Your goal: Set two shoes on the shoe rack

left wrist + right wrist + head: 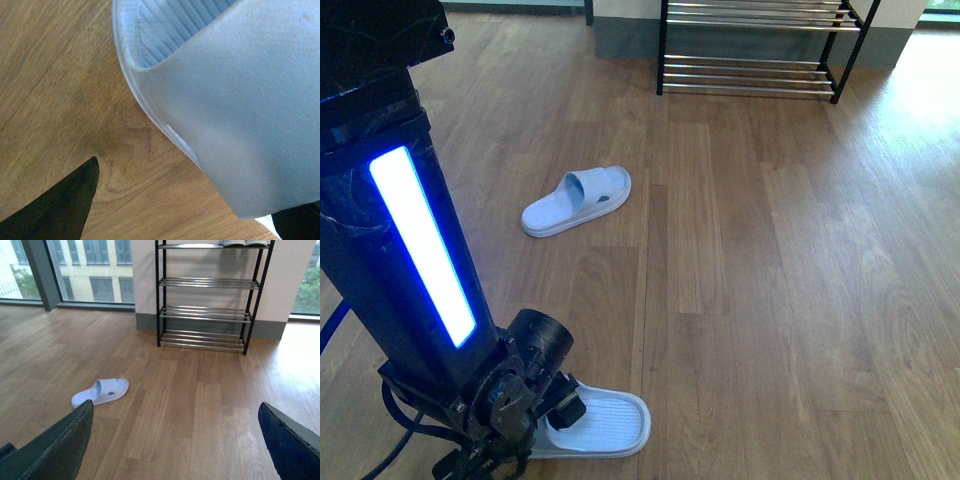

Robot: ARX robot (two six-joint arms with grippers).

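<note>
left end effector (pixel 190 187): we see it low at the floor, right over the near slide. Its jaws stand apart. One dark finger (pixel 60 205) sits clear of the shoe with bare wood between them, and the other is only a dark corner at the strap's far side. We read it as open, gripping nothing.
right end effector (pixel 176 405): its jaws are spread wide with only floor between them, and it holds nothing. We do not see it in the front view.
near slide (pixel 605 420): we see a pale blue slide sandal, not a sneaker. It lies flat on the floor at the robot's base, partly under the left arm. In the left wrist view its strap (pixel 240 100) fills most of the picture, with the ribbed footbed behind it.
far slide (pixel 578 200): we see the same pale blue kind, sole down on the floor. It lies between the robot and the rack, well apart from both and left of the rack.
shoe rack (pixel 750 60): we see a black frame with chrome bar tiers standing against the wall ahead. Neither slide is on it. The right wrist view shows something white on the top tier, cropped, so we can't tell what it is.
floor (pixel 770 300): wood planks.
left arm: dark, at the left of the front view, with a lit blue strip.
windows (pixel 100 265): left of the rack.
</note>
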